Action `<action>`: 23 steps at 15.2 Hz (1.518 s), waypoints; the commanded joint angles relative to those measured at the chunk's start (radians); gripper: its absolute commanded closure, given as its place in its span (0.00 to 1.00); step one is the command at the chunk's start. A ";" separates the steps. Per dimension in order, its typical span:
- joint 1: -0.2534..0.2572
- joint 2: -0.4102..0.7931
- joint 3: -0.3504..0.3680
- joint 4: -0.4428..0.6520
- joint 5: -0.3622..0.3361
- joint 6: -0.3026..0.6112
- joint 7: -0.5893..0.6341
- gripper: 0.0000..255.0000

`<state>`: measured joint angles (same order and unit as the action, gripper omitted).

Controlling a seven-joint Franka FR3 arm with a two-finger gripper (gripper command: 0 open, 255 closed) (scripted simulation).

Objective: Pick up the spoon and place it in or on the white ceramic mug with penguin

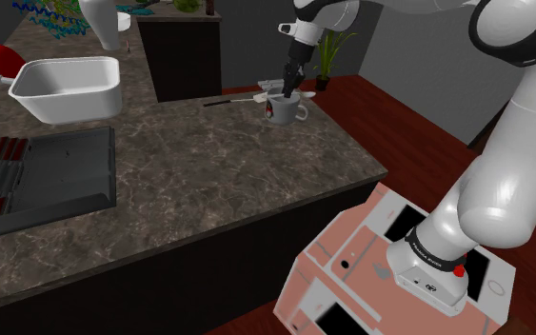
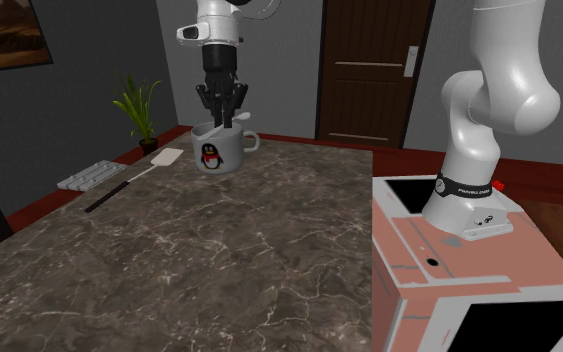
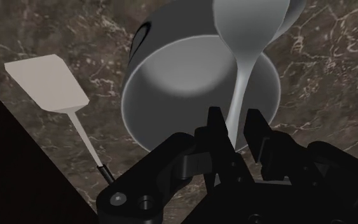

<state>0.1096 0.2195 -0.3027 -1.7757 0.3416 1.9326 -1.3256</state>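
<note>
**Over the mug, spoon between the fingers**

At 12 o'clock from the middle of the bench (image 2: 269, 260) in the second exterior view, I see the white mug (image 2: 219, 152) with its penguin (image 2: 210, 155) facing the camera. The arm (image 2: 219, 30) comes straight down above it.

Through the wrist camera the fingers (image 3: 214, 127) stand narrow, one on each side of the pale spoon (image 3: 242, 76). They seem to pinch its handle, though the contact itself is too dark for me to be sure. The spoon's bowl points away from the wrist and overlaps the mug's far rim. I cannot tell whether it hangs inside the cup or just above the rim. In both outside views the black fingers cover most of the spoon.

A white-bladed spatula (image 2: 159, 165) lies flat on the bench at the mug's 8 o'clock in the second exterior view, apart from it. In the wrist camera its dark handle runs out of sight behind the finger mount. In the shoulder view a white tub (image 1: 70, 88) sits well apart, at the mug's 9 o'clock.
</note>
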 commanded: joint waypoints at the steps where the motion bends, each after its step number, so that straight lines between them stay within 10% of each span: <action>1: -0.001 0.002 0.000 0.000 0.001 0.002 -0.002 1.00; 6: -0.001 0.002 0.000 0.000 0.001 0.002 -0.002 1.00; 7: -0.001 0.002 0.000 0.000 0.001 0.002 -0.002 0.00; 23: -0.017 -0.017 -0.013 0.098 -0.016 -0.116 0.011 0.00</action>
<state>0.0930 0.2021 -0.3160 -1.6783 0.3253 1.8173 -1.3145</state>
